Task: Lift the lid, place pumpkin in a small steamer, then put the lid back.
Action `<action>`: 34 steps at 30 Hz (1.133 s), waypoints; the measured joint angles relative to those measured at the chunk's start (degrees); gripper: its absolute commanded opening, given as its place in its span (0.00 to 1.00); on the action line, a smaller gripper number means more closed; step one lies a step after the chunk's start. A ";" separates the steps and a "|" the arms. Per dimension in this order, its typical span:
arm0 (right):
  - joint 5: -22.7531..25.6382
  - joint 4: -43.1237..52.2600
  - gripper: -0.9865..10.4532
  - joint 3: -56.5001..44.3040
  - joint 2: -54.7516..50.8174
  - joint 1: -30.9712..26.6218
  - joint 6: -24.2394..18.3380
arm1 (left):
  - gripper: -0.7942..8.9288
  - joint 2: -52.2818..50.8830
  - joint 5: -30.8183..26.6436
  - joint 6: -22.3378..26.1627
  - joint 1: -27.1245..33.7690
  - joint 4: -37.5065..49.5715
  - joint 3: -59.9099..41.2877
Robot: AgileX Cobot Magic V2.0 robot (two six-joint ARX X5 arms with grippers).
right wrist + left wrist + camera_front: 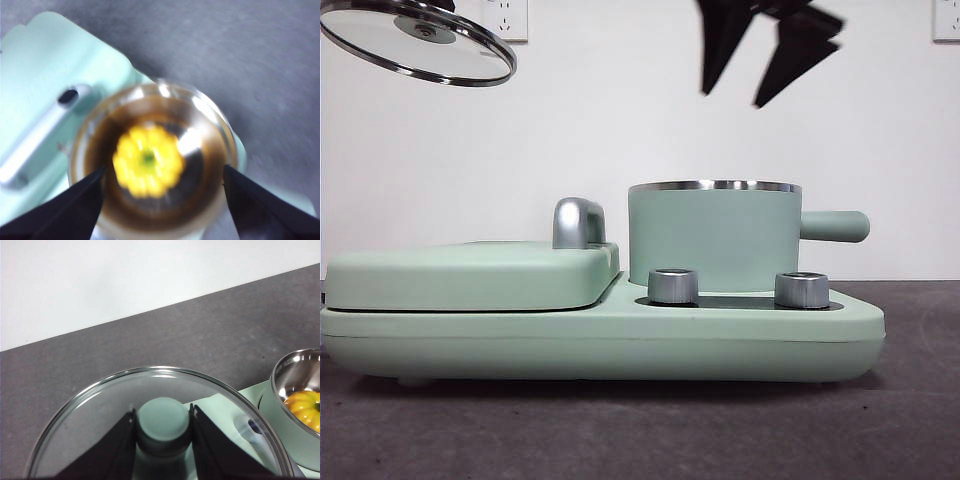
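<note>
The left tool [163,440] shows two matte black jaws, flat-faced and wedge-shaped, broad at the base and narrowing toward the ends, each with a small pale notch or chip at the inner tip corner. The right tool [162,200] has the same plain black jaws, seen blurred as two dark triangular wedges with straight edges. In the front view, one tool [765,65] appears as black angular blades tapering to points, with a stepped, blocky outline higher up. No cables, screws or markings are visible.
</note>
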 measured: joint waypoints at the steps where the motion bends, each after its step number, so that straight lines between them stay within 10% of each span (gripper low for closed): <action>1: 0.07 1.77 0.40 -4.28 -3.30 -0.15 0.02 | 0.09 0.00 0.02 0.00 0.00 0.00 0.00; 11: 1.49 10.25 0.40 -33.64 -37.68 -0.11 3.08 | 0.09 0.00 5.07 0.00 -0.55 -1.86 0.00; 34: 3.41 -1.77 0.40 -36.24 -56.94 -0.11 8.59 | 0.09 4.76 7.78 0.00 -13.14 5.92 0.00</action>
